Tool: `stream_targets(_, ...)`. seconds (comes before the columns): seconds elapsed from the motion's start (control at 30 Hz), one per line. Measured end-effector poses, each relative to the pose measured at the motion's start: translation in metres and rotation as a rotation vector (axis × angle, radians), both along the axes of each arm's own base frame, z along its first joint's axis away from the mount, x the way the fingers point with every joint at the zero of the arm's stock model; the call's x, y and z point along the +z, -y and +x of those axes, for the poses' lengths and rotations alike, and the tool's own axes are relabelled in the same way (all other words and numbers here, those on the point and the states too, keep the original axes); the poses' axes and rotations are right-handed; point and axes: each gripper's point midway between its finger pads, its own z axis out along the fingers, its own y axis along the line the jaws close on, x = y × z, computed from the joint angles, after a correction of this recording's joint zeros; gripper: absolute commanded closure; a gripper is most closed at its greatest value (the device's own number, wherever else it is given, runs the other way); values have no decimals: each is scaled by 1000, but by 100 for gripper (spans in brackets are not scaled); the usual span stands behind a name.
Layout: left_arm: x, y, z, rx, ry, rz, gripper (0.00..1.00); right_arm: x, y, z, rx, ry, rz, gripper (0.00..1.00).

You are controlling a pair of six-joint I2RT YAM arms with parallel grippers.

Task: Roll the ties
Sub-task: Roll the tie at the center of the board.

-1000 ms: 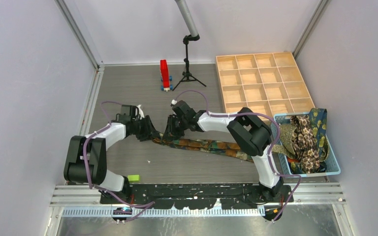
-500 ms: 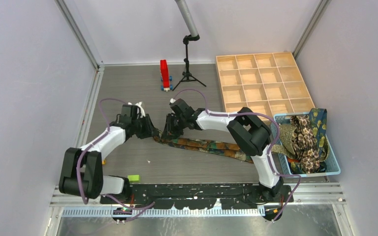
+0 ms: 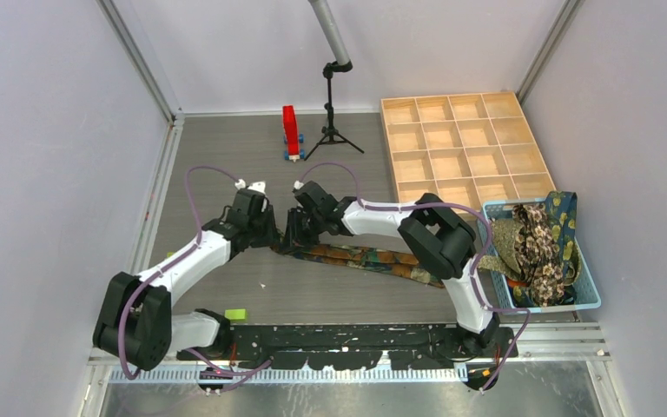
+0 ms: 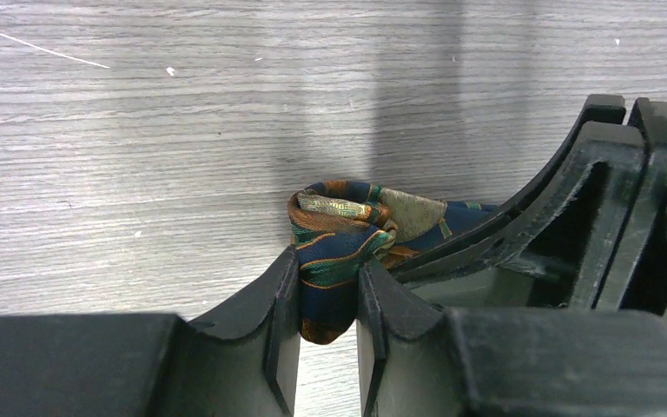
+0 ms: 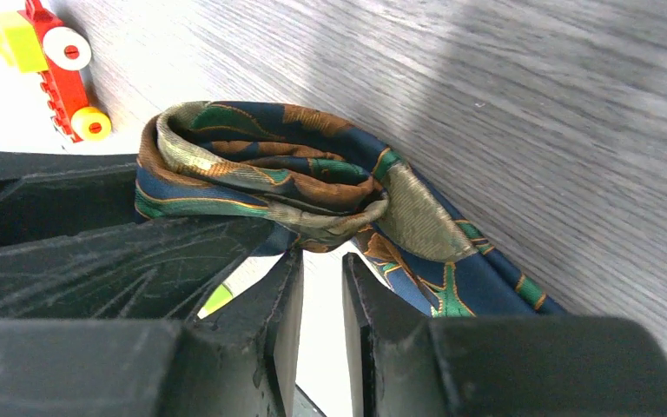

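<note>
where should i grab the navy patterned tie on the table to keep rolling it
Probably the rolled end of the navy patterned tie, jaws pinching across the coil from its left, opposite the unrolled length. The coil stands thick there; the rest lies flat on the table, with no edge to get under.

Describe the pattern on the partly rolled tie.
The tie is navy with orange, green, gold shapes; right wrist view.
</note>
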Motion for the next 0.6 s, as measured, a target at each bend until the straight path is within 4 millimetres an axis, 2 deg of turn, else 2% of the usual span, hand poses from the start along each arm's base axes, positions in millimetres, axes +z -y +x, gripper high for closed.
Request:
stream_targets(0.17, 2, 1, -1, -16, 35, 69, 86, 1, -3, 0, -2, -2, 6, 74)
stream_targets(0.47, 13, -7, 5, -12, 104, 195, 87, 6, -22, 13, 7, 1, 29, 76)
stream_targets(0.6, 20, -7, 7, -23, 129, 247, 87, 7, -23, 19, 6, -1, 40, 77)
